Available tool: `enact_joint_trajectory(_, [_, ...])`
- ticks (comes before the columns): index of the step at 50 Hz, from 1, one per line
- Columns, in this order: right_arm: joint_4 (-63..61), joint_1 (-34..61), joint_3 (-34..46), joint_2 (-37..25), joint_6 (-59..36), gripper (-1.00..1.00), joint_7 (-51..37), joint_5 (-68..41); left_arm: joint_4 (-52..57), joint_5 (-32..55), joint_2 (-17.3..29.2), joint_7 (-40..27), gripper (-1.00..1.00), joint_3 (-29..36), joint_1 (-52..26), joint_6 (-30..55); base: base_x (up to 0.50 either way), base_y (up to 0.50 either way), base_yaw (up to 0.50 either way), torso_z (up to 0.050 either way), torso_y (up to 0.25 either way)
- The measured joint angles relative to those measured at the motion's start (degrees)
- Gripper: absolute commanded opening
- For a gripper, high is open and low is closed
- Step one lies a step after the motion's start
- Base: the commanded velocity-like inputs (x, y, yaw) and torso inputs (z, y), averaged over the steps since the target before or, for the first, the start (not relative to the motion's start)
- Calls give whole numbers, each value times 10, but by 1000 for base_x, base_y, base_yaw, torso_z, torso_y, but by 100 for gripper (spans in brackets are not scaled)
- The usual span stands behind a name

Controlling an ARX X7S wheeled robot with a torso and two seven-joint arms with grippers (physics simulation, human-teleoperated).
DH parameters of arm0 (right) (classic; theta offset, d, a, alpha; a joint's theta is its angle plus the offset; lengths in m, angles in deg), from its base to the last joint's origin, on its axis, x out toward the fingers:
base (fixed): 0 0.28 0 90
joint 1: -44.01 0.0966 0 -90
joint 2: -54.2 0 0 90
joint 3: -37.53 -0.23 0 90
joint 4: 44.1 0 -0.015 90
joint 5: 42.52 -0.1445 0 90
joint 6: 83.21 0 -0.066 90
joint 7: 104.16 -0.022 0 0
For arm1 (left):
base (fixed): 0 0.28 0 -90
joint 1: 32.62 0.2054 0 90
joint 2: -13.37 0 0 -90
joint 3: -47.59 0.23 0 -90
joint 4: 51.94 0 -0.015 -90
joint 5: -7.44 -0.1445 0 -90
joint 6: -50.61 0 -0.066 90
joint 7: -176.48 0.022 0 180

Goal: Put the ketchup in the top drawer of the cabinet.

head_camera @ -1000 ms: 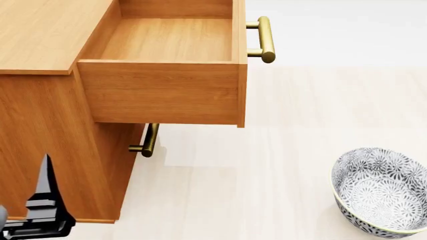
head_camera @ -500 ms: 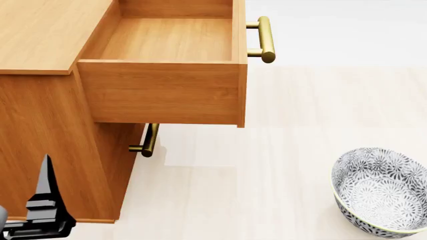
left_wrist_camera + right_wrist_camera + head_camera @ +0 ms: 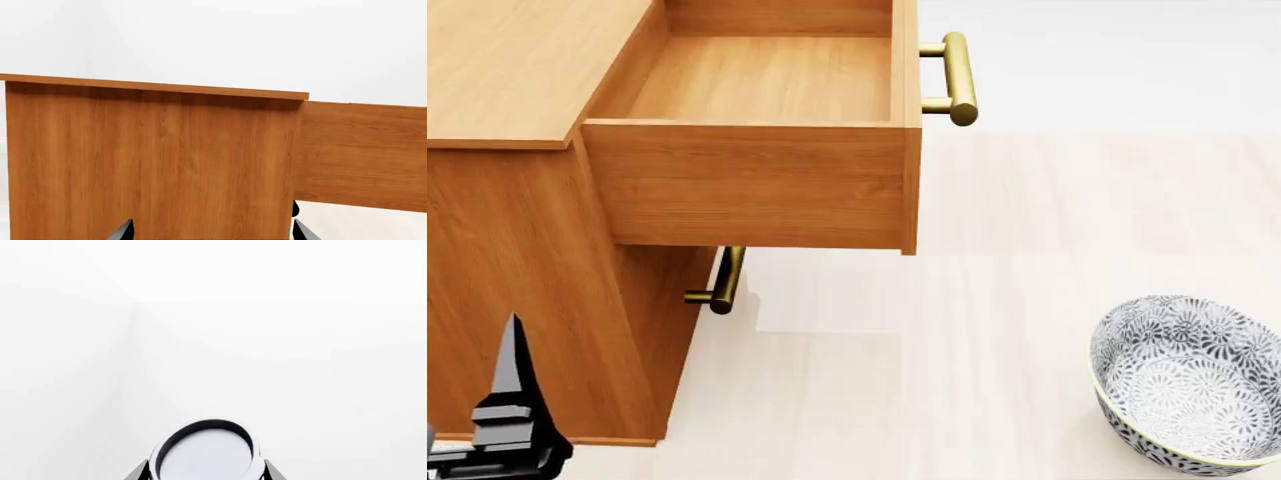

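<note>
The cabinet (image 3: 507, 70) stands at the left in the head view, and its top drawer (image 3: 761, 80) is pulled out, open and empty, with the brass handle (image 3: 958, 78) on its front. The cabinet's side fills the left wrist view (image 3: 153, 160). My left gripper (image 3: 210, 232) is open and empty, low beside the cabinet's side; one of its fingers (image 3: 510, 370) shows in the head view. My right gripper (image 3: 205, 471) is out of the head view. It holds the ketchup (image 3: 207, 455), only its silver lid showing between the fingers.
A grey-white floral bowl (image 3: 1190, 380) sits on the pale floor at the lower right. The lower drawer's brass handle (image 3: 723, 282) sticks out under the open top drawer. Pale floor (image 3: 1028, 260) lies between cabinet and bowl.
My left gripper has sunk slightly lower and to the left in the head view. The drawer and bowl have not moved.
</note>
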Motion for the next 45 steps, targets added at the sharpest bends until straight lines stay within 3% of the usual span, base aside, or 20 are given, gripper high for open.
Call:
enact_joint_trajectory(23, [296,109,110,154,39,-100,169,138,-4,5,3,-4,100,-2,-4,-3,0,0,0,0,0])
enact_joint_trajectory(45, [749,211,134,355,170,-100,377,265,-17,5,3,-5,100,4,-9,-7,0,0,0,0,0])
